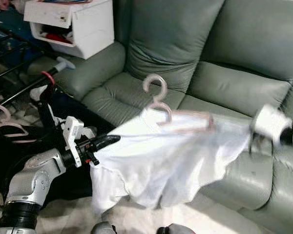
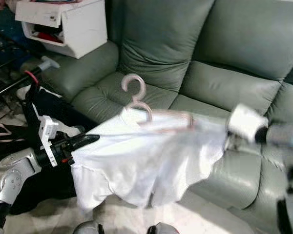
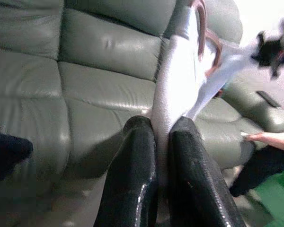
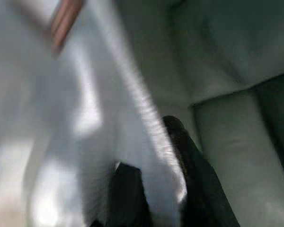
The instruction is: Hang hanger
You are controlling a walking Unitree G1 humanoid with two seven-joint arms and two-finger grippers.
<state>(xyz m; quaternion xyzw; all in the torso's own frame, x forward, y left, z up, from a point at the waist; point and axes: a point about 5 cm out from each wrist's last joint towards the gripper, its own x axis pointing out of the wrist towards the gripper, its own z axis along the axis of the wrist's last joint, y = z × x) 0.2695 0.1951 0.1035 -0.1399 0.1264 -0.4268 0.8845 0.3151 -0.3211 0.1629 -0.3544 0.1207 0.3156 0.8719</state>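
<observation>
Two grippers are seen holding a white garment (image 1: 161,161) stretched out in the air in front of a green sofa (image 1: 234,58). The left gripper (image 1: 110,140) is clamped on the garment's left edge; in the left wrist view its black fingers (image 3: 132,179) are pressed together with the white cloth (image 3: 173,99) pinched between them. The right gripper (image 1: 254,141) is blurred at the garment's right end, but in the right wrist view the cloth (image 4: 132,118) is seen running between its two dark fingers (image 4: 189,156), so it is closed on the fabric as well.

A pink hanger (image 1: 158,105) is seen inside the garment's neck, its hook standing upright above the collar and its shoulder bar (image 2: 171,119) lying along the top edge of the cloth. The garment is stretched taut between the two grippers, above the front edge of the sofa seat.

A white storage box (image 1: 73,24) is seen resting on the sofa's left armrest. Dark clothing (image 1: 63,112) is piled beside that armrest, and the black bars of a rack (image 1: 5,63) are seen at the far left, with another pink hanger (image 1: 7,124) hung near them.
</observation>
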